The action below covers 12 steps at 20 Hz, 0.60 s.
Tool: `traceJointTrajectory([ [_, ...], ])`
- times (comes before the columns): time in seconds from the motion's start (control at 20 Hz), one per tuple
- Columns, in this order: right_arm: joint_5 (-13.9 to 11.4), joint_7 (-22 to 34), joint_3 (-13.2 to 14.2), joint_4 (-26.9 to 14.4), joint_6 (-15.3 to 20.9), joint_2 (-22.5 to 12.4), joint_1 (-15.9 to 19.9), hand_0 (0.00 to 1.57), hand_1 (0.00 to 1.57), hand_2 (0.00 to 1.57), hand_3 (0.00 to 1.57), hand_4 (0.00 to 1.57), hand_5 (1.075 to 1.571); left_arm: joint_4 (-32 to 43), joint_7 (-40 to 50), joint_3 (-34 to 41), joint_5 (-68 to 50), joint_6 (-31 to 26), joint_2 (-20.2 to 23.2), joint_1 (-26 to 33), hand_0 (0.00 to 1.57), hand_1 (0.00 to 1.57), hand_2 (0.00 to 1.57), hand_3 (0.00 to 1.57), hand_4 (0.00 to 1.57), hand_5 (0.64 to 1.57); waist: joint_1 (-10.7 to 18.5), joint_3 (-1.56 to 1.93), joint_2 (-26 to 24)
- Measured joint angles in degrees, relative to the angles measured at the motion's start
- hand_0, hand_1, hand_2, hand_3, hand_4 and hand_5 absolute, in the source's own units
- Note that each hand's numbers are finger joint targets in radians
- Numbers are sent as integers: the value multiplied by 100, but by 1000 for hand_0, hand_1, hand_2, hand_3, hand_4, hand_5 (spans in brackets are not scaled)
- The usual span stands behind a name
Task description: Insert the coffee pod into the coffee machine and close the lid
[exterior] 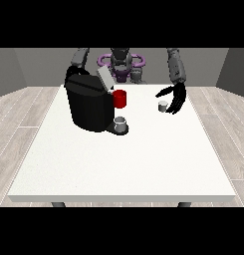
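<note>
A black coffee machine (88, 105) stands on the white table (128, 159) at the view's left, its grey lid (104, 77) tilted up and open. A small grey cup (121, 123) sits on the machine's base, and the machine's red pod holder sits above it. The small grey coffee pod (163, 105) rests on the table at the right. The hand at the view's right (175, 97) hangs right beside the pod, fingers relaxed and spread around it without closing. The hand at the view's left is hidden behind the machine.
The robot's torso (121, 64) stands behind the table's far edge. The arm at the view's left (79, 59) reaches down behind the coffee machine. Wooden floor surrounds the table.
</note>
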State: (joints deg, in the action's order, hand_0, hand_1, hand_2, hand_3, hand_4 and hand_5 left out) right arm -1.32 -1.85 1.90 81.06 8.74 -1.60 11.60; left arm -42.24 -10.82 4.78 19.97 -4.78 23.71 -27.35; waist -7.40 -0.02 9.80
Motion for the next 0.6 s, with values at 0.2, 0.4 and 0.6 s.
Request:
traceJointTrajectory([
  [0.2,-31,36,-25,-18,48,30,-10,0,0,0,0,527,1571,213,-108,-144,340,115,88,-63,608,608,745,483,0,1571,-25,-1,-23],
  [0.4,-21,-26,-11,-25,16,-1,-1,0,0,0,0,515,1571,428,-319,-175,614,415,111,-162,719,719,851,619,151,1571,-51,1,10],
  [0.6,119,-140,110,-126,-43,-15,36,0,0,0,0,505,1571,557,-449,-138,770,751,12,-304,837,837,974,737,391,1571,-51,1,48],
])
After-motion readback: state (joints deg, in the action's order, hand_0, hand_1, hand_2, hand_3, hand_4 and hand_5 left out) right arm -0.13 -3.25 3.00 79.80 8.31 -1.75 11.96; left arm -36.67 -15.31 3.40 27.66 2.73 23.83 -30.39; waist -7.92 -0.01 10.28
